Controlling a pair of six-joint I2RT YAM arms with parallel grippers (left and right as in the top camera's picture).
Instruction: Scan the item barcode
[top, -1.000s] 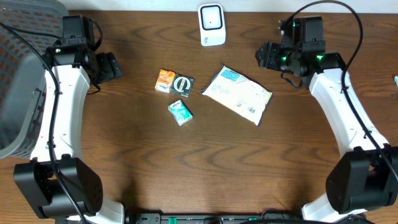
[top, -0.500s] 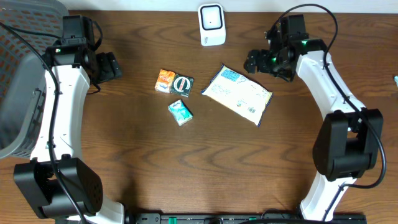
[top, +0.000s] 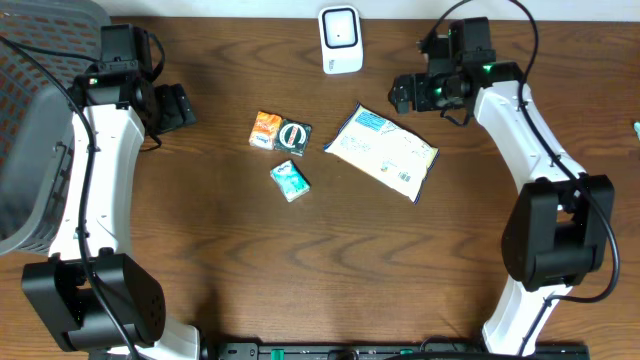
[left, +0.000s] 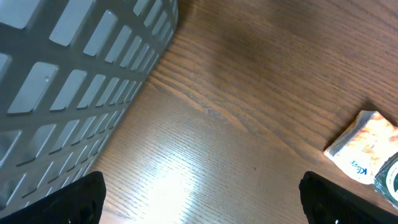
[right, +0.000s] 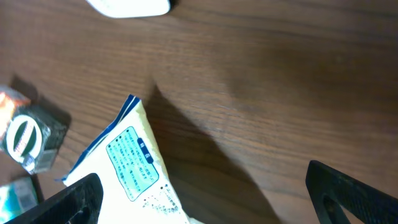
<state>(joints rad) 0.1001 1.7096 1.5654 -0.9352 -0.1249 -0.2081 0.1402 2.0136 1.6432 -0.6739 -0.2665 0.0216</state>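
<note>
**A:** Right gripper (top: 402, 95): jaws spread as wide as they go, nothing in them. It hangs above the table (top: 330, 270), just right of the top corner of the white-and-blue packet (top: 382, 152).

**B:** And the left gripper (top: 183, 108)?

**A:** Also wide open and empty. It is parked near the grey basket (top: 30, 150), well apart from the goods.

**B:** Which item is the one to scan?

**A:** My guess is the packet, since it lies nearest the working arm. It lies flat, skewed, right of centre. Three small packs sit to its left: orange (top: 265, 130), dark with a round logo (top: 293, 136) and teal (top: 290, 181).

**B:** What are the risks?

**A:** First, the packet looks plump and stands up from the wood. Fingers coming straight down may push it instead of pinching it. A push leftward would shove it into the small packs.

**B:** Second?

**A:** It probably handles limp. Held by one corner it could droop or fold, bending the code away from the scanner window.

**B:** Where is the code?

**A:** There is a dark mark near the lower right end, too small to confirm. If that is it, a grip at the near corner puts the code at the far, sagging end.

**B:** Third?

**A:** The scanner stands near the wrist, so a wide swing could knock it askew.
</note>
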